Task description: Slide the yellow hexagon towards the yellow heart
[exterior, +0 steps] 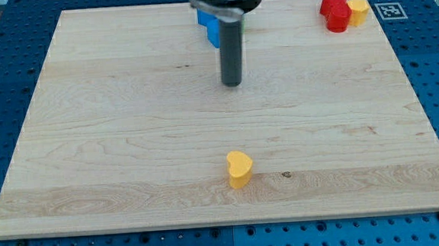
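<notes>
The yellow hexagon [359,11] sits at the view's top right corner of the wooden board, touching a red block [335,12] on its left. The yellow heart [239,168] stands alone low on the board, near the middle of the view's bottom edge. My tip [232,83] is in the upper middle of the board, far to the left of the yellow hexagon and well above the yellow heart, touching no block.
A blue block [210,26] lies at the view's top centre, partly hidden behind the rod. The wooden board [114,145] rests on a blue perforated table. A marker tag [389,10] lies just off the board's top right corner.
</notes>
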Tool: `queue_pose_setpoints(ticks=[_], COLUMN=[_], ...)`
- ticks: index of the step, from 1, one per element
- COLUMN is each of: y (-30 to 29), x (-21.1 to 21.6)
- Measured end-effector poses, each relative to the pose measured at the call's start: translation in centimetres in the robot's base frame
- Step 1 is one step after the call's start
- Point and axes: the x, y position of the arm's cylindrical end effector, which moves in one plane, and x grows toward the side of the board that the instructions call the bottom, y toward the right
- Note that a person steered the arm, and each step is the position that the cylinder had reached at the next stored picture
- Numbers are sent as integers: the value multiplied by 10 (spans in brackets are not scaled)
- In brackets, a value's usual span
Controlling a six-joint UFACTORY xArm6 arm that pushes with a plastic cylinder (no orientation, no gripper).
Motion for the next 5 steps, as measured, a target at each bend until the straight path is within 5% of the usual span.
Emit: queue_pose_setpoints(ticks=[5], y=[81], x=[-185])
